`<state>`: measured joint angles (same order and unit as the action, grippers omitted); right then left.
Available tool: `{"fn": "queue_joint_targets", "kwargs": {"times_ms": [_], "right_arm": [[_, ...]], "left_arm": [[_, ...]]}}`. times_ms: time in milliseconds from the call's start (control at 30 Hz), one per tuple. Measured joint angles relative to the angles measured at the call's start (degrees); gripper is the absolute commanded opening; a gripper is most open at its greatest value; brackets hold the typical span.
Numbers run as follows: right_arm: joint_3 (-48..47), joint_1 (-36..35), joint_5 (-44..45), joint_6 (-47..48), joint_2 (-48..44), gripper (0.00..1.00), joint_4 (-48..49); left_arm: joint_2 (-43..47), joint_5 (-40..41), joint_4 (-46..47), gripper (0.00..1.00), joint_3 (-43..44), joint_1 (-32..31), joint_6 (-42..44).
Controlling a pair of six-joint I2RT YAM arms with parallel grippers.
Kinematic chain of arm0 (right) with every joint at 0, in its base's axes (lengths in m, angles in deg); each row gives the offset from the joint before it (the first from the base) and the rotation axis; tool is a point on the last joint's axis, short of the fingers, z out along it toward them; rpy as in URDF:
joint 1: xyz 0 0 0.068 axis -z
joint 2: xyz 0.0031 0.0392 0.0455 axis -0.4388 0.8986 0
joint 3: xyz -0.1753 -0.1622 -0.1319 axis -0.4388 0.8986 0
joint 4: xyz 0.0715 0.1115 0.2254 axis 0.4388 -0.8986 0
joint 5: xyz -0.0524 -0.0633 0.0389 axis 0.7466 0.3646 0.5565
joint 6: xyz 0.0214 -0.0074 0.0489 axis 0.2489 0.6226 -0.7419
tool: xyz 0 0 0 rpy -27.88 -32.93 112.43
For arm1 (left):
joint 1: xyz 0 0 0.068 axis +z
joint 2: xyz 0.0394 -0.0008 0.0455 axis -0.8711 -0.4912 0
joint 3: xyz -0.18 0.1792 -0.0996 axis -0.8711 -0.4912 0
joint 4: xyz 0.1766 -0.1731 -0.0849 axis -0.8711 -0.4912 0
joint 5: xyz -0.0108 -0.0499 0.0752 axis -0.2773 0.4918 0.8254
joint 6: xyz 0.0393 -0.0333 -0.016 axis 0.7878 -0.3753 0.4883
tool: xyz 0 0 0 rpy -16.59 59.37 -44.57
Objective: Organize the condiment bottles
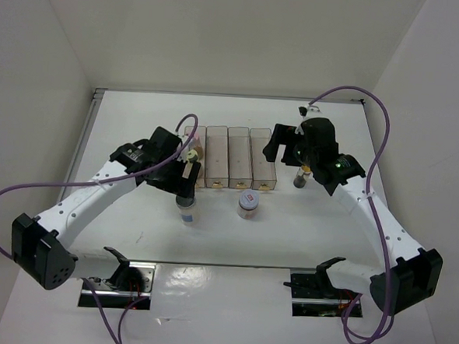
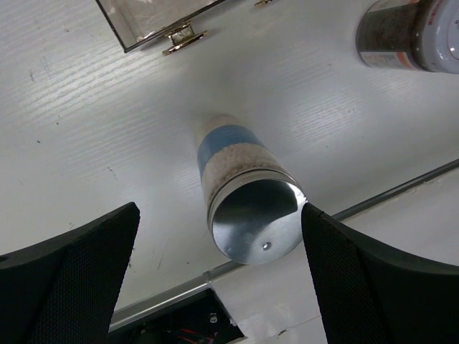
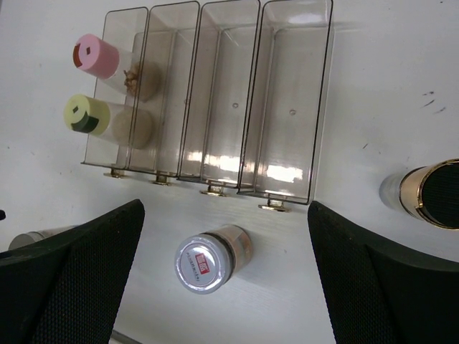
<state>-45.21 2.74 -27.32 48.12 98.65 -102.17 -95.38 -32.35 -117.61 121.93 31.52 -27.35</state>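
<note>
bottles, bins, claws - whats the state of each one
pink bottle: upright in left bin
yellow bottle: upright in left bin
silver bottle: upright on table
jar: upright on table, lid on
dark bottle: upright on table
left bin: holds two bottles
other three bins: empty
left claw: open, over silver bottle
right claw: open, holding nothing

The left arm (image 1: 88,194) and right arm (image 1: 378,220) are white tubes with black joints and boxy black bases (image 1: 44,253). A purple cable (image 1: 350,89) loops from each. The left claw (image 2: 219,215) and right claw (image 3: 226,208) have black, mesh-textured fingers (image 2: 79,279).
</note>
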Motion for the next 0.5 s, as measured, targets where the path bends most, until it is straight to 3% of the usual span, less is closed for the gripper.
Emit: {"fn": "queue_joint_targets", "kwargs": {"times_ms": [500], "right_arm": [[0.7,0.0,0.8,0.0,0.5,0.99,0.0]], "left_arm": [[-3.3,-2.9,1.4,0.99,0.0,-5.7,1.8]]}}
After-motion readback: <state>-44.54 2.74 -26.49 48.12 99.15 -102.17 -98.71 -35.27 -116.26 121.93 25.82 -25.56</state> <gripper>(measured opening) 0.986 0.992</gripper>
